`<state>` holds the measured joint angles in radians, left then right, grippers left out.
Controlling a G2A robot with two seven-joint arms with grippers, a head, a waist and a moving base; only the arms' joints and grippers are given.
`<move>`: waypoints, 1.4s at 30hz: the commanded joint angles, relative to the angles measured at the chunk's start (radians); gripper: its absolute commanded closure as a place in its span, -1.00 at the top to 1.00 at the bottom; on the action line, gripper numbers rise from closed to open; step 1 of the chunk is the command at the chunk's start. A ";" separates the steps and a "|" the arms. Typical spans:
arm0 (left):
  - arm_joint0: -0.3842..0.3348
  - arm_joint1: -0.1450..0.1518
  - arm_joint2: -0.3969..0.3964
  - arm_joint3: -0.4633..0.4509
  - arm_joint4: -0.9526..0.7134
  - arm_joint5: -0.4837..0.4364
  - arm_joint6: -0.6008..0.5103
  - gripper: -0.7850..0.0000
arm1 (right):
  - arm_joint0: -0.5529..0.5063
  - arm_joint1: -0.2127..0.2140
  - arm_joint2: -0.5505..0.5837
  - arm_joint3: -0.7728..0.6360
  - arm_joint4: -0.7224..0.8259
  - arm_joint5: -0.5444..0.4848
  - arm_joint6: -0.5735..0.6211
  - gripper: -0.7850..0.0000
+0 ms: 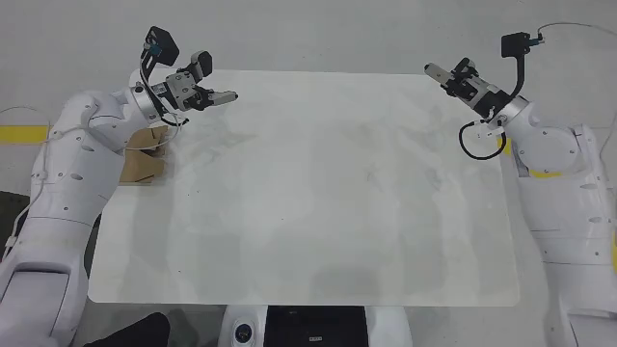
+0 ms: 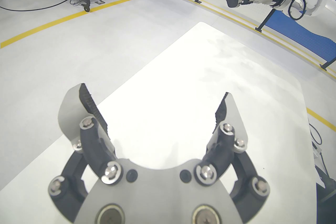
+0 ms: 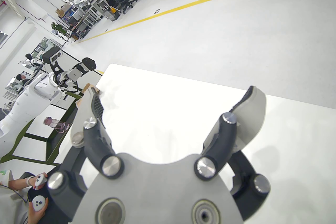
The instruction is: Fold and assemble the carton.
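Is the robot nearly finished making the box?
Not yet: nothing looks done. The brown carton seems flat, at the table's edge beside the left arm. The left gripper and right gripper are open, holding nothing. Picking up, folding and assembling are all left.

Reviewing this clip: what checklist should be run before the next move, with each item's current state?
1. Left gripper open and empty: ok.
2. Right gripper open and empty: ok.
3. Carton located, at the table's left edge under the left arm: ok.
4. Carton resting fully on the table: cannot tell, the arm hides part.
5. Carton's fold state: cannot tell.
6. Either gripper touching the carton: no.
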<state>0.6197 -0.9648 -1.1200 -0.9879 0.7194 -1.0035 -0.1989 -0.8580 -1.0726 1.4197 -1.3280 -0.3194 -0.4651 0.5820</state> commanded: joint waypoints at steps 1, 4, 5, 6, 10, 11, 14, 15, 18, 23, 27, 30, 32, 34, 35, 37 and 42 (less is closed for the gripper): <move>0.000 0.000 0.000 0.000 0.000 0.000 0.000 1.00 | 0.000 0.000 0.000 0.000 0.000 0.000 0.000 1.00; 0.000 0.000 0.000 0.000 0.000 0.000 0.000 1.00 | 0.000 0.000 0.000 0.000 0.000 0.000 0.000 1.00; 0.000 0.000 0.000 0.000 0.000 0.000 0.000 1.00 | 0.000 0.000 0.000 0.000 0.000 0.000 0.000 1.00; 0.000 0.000 0.000 0.000 0.000 0.000 0.000 1.00 | 0.000 0.000 0.000 0.000 0.000 0.000 0.000 1.00; 0.000 0.000 0.000 0.000 0.000 0.000 0.000 1.00 | 0.000 0.000 0.000 0.000 0.000 0.000 0.000 1.00; 0.000 0.000 0.000 0.000 0.000 0.000 0.000 1.00 | 0.000 0.000 0.000 0.000 0.000 0.000 0.000 1.00; 0.000 0.000 0.000 0.000 0.000 0.000 0.000 1.00 | 0.000 0.000 0.000 0.000 0.000 0.000 0.000 1.00; 0.000 0.000 0.000 0.000 0.000 0.000 0.000 1.00 | 0.000 0.000 0.000 0.000 0.000 0.000 0.000 1.00; 0.000 0.000 0.000 0.000 0.000 0.000 0.000 1.00 | 0.000 0.000 0.000 0.000 0.000 0.000 0.000 1.00; 0.000 0.000 0.000 0.000 0.000 0.000 0.000 1.00 | 0.000 0.000 0.000 0.000 0.000 0.000 0.000 1.00; 0.000 0.000 0.000 0.000 0.000 0.000 0.000 1.00 | 0.000 0.000 0.000 0.000 0.000 0.000 0.000 1.00; 0.026 0.003 -0.022 -0.003 -0.069 0.010 0.013 1.00 | 0.000 0.000 0.000 0.000 0.000 0.000 0.000 1.00; 0.024 0.010 -0.043 0.010 -0.147 0.011 -0.032 1.00 | 0.000 0.000 0.000 0.000 0.000 0.000 0.000 1.00; 0.030 0.017 -0.061 0.028 -0.253 -0.008 -0.083 1.00 | 0.000 0.000 0.000 0.000 0.000 0.000 0.000 1.00; 0.028 0.023 -0.071 0.037 -0.304 -0.009 -0.121 1.00 | 0.000 0.000 0.000 0.000 0.000 0.000 0.000 1.00; 0.030 0.034 -0.091 0.052 -0.423 -0.009 -0.196 1.00 | 0.000 0.000 0.000 0.000 0.000 0.000 0.000 1.00; 0.045 0.067 -0.142 0.085 -0.715 -0.007 -0.418 1.00 | 0.000 0.000 0.000 0.000 0.000 0.000 0.000 1.00</move>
<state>0.6584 -0.9053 -1.2519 -0.9086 0.0893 -1.0095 -0.5546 -0.8580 -1.0726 1.4197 -1.3280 -0.3194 -0.4651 0.5820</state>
